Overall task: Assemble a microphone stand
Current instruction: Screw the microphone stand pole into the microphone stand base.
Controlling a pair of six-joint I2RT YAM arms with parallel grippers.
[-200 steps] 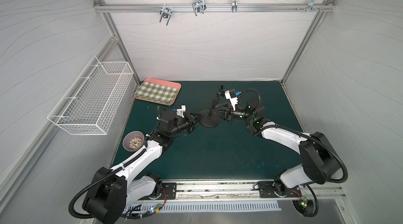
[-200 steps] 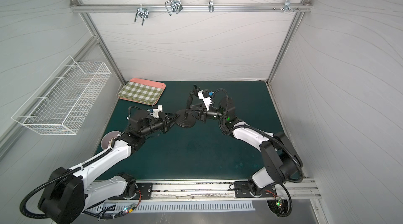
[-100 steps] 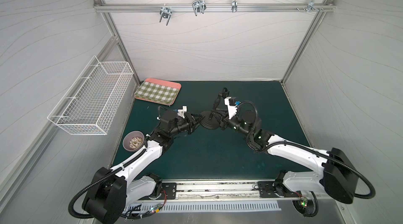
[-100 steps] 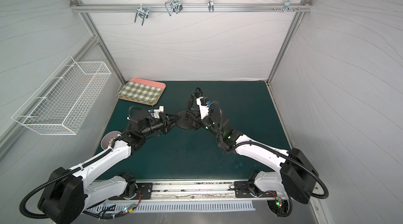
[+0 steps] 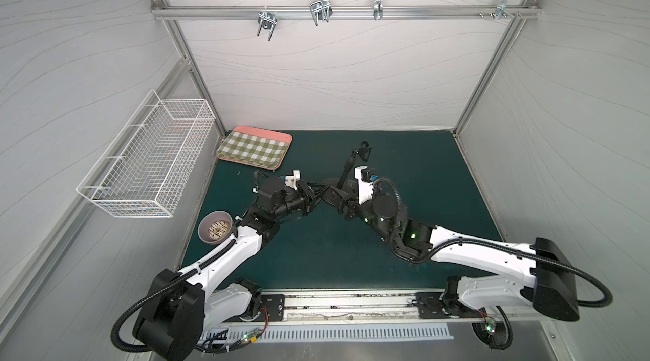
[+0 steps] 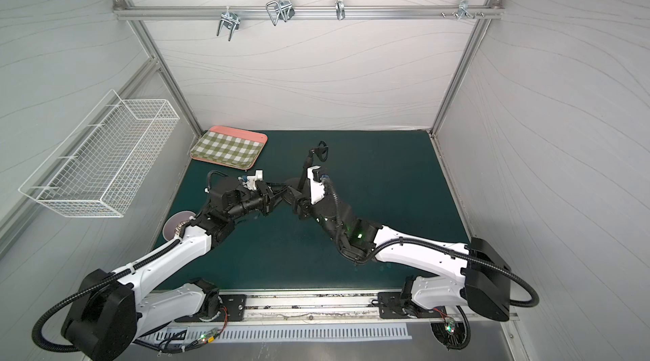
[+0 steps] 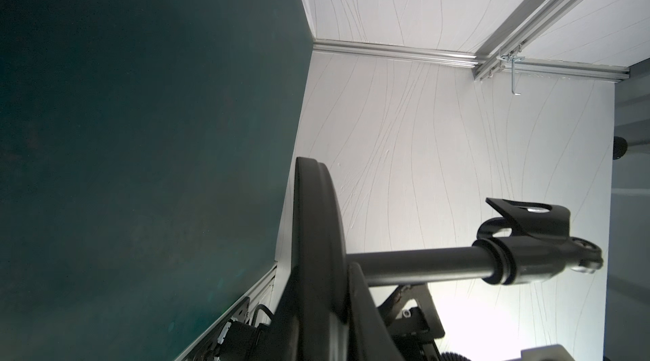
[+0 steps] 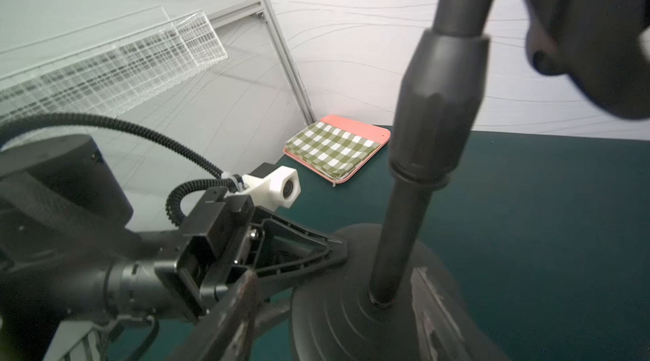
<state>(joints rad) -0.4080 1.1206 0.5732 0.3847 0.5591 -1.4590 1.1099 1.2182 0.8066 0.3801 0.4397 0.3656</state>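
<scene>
Above the green table, near its middle, hung the stand. The left gripper pinched the rim of the round base. The rod sat in the centre hole. The right gripper, jaws spread beside the rod, held nothing. Joining looked finished; next probably a tightness check, then freeing the base gently.

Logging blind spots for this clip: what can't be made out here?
Bowl contents: too small in a top view.
Clip: blurred and cut off by the frame edge, right wrist view.
Rod: lower end hidden inside the base, right wrist view, so tightness is unclear.
Right gripper: black on black against the base in both top views.
</scene>
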